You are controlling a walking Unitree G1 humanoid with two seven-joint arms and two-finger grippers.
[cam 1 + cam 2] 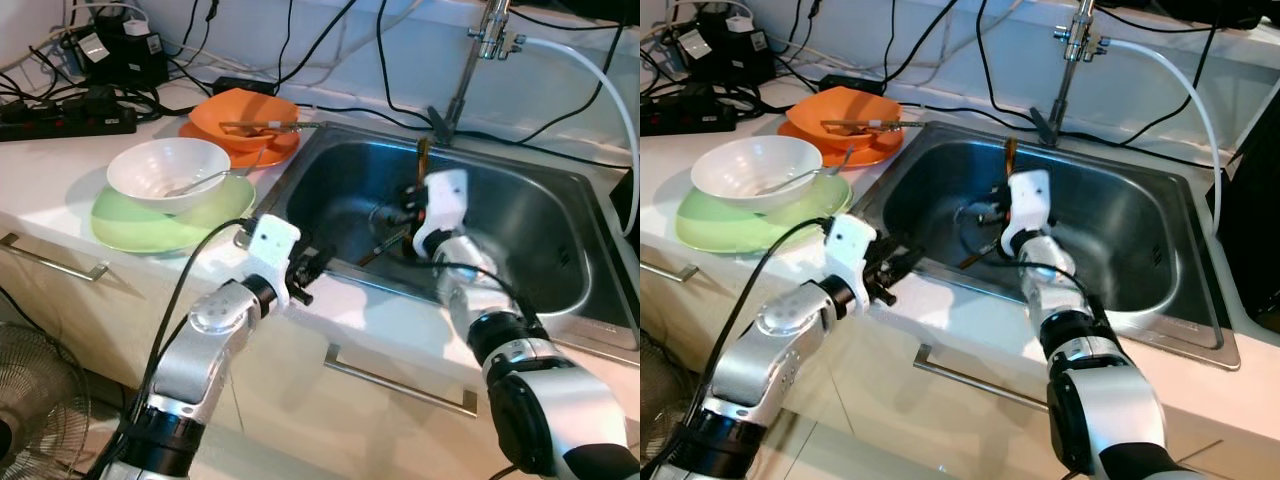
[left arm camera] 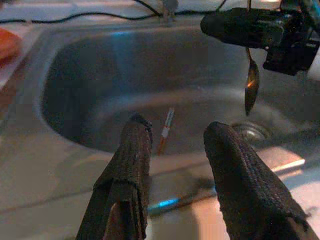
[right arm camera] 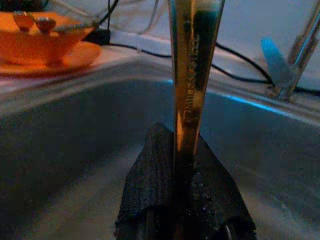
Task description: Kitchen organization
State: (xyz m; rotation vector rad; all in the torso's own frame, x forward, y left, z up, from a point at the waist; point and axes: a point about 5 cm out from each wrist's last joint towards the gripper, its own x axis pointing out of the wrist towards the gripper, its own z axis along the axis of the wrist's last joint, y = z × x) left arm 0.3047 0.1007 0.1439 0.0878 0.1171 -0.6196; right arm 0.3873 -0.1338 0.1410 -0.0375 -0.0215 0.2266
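Left eye view: the right gripper [image 1: 412, 205] is inside the steel sink [image 1: 560, 215], clamped on a metal spoon [image 1: 423, 158] whose handle stands upright above it. The left gripper [image 1: 312, 268] hovers over the sink's front rim. On the tabletop [image 1: 50, 190], a white bowl [image 1: 168, 172] with a spoon in it sits on a green plate [image 1: 150, 228]; behind it an orange bowl [image 1: 244, 118] rests on an orange plate [image 1: 205, 132].

Right eye view: the same scene; a chopstick [image 1: 976, 256] lies on the sink floor near the right gripper.

Left wrist view: the left gripper's fingers [image 2: 125, 175] are spread wide and empty, and the spoon's bowl hangs above the drain [image 2: 252, 131].

Right wrist view: the handle is gold-toned, glossy and stamped with lettering, pinched between wet-looking pads.

Judgement: cutlery is being gathered from the sink; next comes lifting the spoon clear of the rim towards the dishes without letting it slip.
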